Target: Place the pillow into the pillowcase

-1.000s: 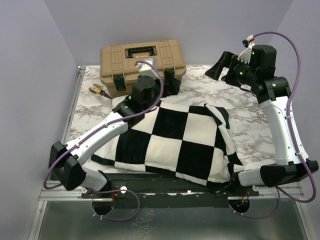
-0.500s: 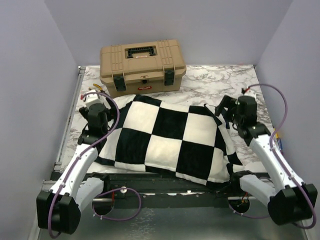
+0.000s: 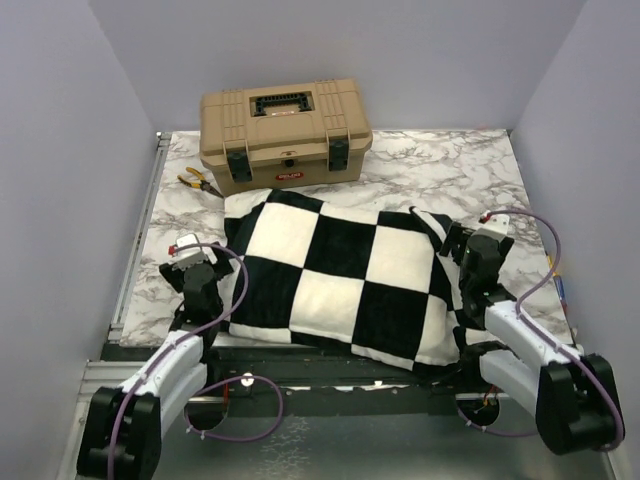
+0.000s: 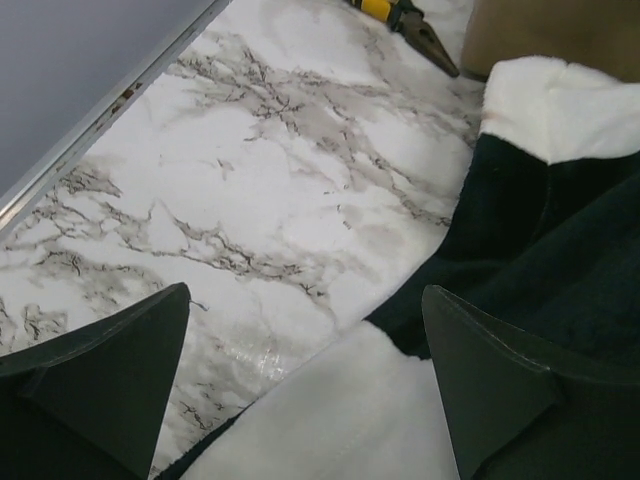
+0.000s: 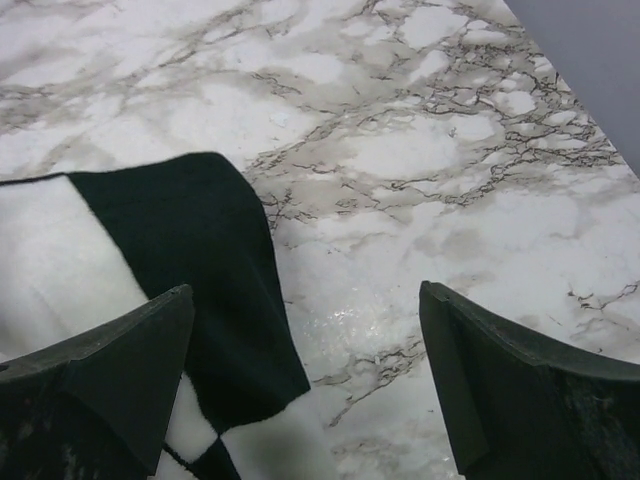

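The black and cream-white checkered pillowcase (image 3: 340, 280) is seen lying across the middle of the marble-patterned table (image 3: 440, 170), plump and rounded, with its near edge reaching the rail by the arm bases. The pillow cannot be made out apart from the cover in any view. A tan toolbox (image 3: 285, 130) stands closed at the far side, just behind the pillowcase's far left corner, and yellow-handled pliers (image 3: 197, 180) lie on the table to the left of the toolbox. The left hand (image 3: 188, 255) is held low beside the left edge of the pillowcase. In the left wrist view its fingers are spread wide with nothing between them (image 4: 305, 295). Below them are bare table (image 4: 250, 150) and the fleecy border of the pillowcase (image 4: 560, 230), with the pliers (image 4: 400, 15) and a corner of the toolbox (image 4: 560, 30) at the top. The right hand (image 3: 480, 250) is placed at the right edge of the pillowcase. In the right wrist view it is likewise opened wide and grips nothing (image 5: 307, 290), with a black corner of the pillowcase (image 5: 180, 240) under its left finger and bare table (image 5: 450, 150) beyond.
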You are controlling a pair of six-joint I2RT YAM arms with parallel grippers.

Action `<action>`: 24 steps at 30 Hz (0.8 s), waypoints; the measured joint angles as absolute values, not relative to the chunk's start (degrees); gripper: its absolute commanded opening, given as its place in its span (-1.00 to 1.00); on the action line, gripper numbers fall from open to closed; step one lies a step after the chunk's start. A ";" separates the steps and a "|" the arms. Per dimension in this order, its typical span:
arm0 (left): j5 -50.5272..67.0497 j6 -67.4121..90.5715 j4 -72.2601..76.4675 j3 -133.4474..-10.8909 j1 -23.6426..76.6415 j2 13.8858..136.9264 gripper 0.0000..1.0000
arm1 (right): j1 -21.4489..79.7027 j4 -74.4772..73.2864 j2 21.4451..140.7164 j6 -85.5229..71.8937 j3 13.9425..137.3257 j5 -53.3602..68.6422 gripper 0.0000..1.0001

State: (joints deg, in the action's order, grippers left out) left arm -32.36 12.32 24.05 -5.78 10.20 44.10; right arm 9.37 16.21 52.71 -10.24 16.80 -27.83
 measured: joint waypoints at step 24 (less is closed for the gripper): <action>-24.80 1.48 69.65 -15.57 9.04 94.43 0.98 | -1.26 68.88 88.07 -4.25 13.50 -14.13 1.00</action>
